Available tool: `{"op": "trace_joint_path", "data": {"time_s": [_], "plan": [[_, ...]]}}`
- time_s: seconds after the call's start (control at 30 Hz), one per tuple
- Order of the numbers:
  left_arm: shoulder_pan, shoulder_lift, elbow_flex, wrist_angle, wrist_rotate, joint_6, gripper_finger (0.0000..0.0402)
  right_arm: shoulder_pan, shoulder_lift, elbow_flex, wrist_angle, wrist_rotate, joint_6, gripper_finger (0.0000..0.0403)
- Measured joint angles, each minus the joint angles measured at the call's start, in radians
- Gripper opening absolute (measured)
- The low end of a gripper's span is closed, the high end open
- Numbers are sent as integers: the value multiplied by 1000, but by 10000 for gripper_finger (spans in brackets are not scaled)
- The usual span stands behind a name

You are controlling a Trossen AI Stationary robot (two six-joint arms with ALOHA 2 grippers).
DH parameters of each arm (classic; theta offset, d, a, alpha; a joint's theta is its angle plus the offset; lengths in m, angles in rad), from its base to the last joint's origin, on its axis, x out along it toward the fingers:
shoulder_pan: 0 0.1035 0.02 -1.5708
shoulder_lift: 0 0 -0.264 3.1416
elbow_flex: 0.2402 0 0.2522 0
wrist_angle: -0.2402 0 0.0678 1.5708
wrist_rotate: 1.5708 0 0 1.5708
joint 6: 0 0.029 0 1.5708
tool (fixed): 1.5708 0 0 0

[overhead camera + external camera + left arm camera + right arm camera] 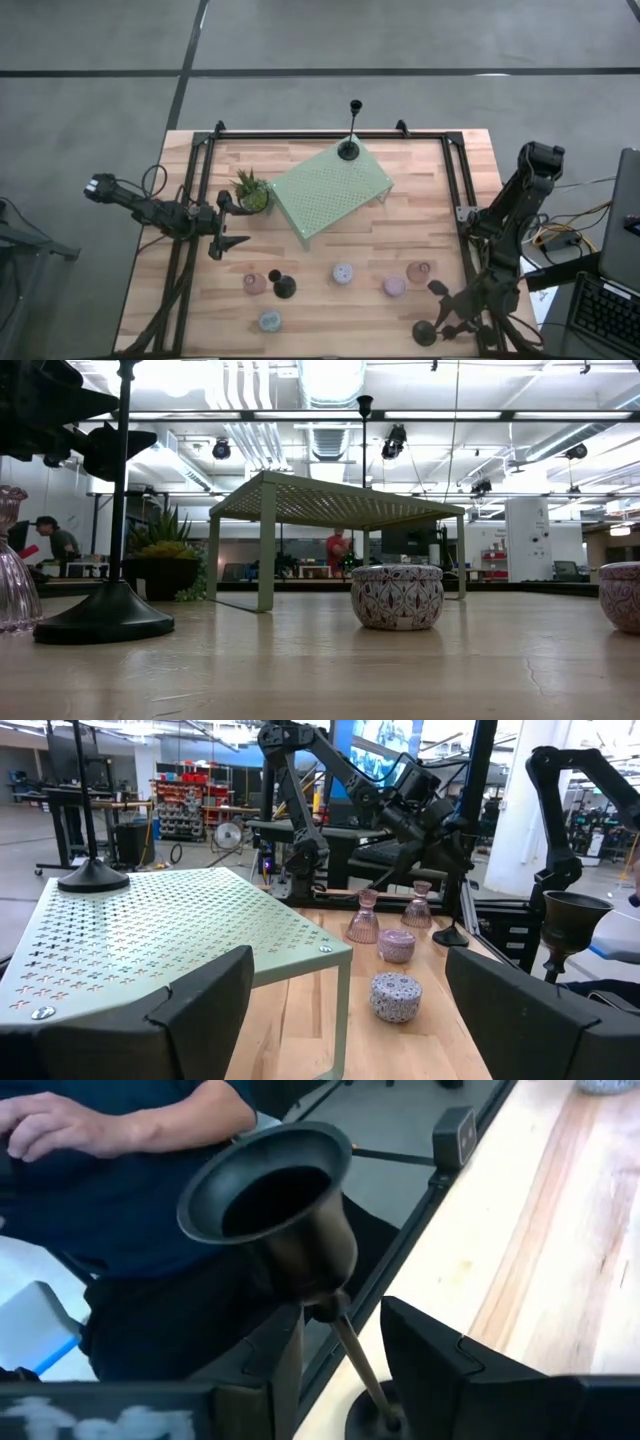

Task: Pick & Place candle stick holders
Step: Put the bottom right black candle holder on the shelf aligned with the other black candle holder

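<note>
One black stick holder stands by its round base on the pale green stand. A second stands on the table beside a pinkish glass cup. A third stands near the front right corner. My right gripper is open, its fingers on either side of that stick's thin stem below its bell-shaped cup, with a gap showing on both sides. My left gripper is open and empty, above the table's left side. Pastel pucks and another pinkish cup lie along the front.
A small spiky green plant stands by the stand's left corner. A black frame rail runs along the table's sides. A person in a dark shirt sits just beyond the table's front edge, close to my right gripper.
</note>
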Motion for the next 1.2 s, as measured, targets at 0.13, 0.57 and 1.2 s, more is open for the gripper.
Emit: {"op": "trace_joint_path", "data": {"time_s": [0.13,0.57,1.2], "plan": [[0,0,0,0,0,0,335,0,20,0,1,0,-8,109],[0,0,0,0,0,0,335,0,14,28,-3,43,-14,29],[0,0,0,0,0,0,335,-119,-66,186,-10,318,-289,22]]}}
